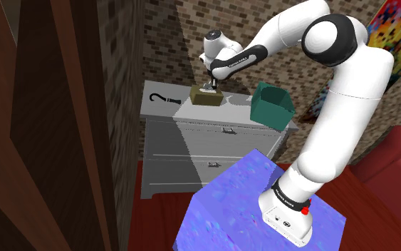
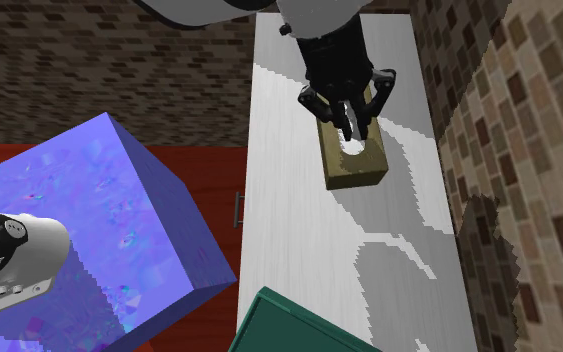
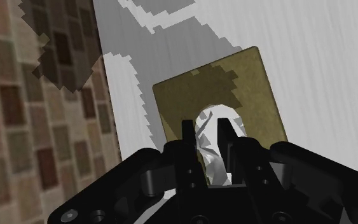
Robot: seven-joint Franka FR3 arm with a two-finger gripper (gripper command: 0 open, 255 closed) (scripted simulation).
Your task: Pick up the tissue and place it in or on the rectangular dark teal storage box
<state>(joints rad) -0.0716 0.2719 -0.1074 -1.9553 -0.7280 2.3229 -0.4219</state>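
In the shoulder view I have the arm stretched up and left from its blue stand (image 1: 256,207), out over a white dresser (image 1: 191,142). The gripper (image 1: 208,87) points down onto an olive-brown tissue box (image 1: 207,98) on the dresser top. The dark teal storage box (image 1: 272,107) stands on the same top, well apart to the right of the tissue box.

The second exterior view looks almost straight down. The gripper (image 2: 350,125) sits over the opening of the tissue box (image 2: 354,172), and the white tissue (image 2: 354,147) shows in that hole, right at the fingertips. A corner of the storage box (image 2: 294,325) pokes in at the near end of the dresser (image 2: 299,200), with the stand (image 2: 89,230) off to the left.

In the wrist view the two fingers (image 3: 189,137) stand close together and pinch the tissue (image 3: 209,153) between them (a crumpled white tuft). It rises out of the oval opening of the tissue box (image 3: 247,89). That box lies flat on the dresser (image 3: 323,76), near the brick wall (image 3: 37,114).
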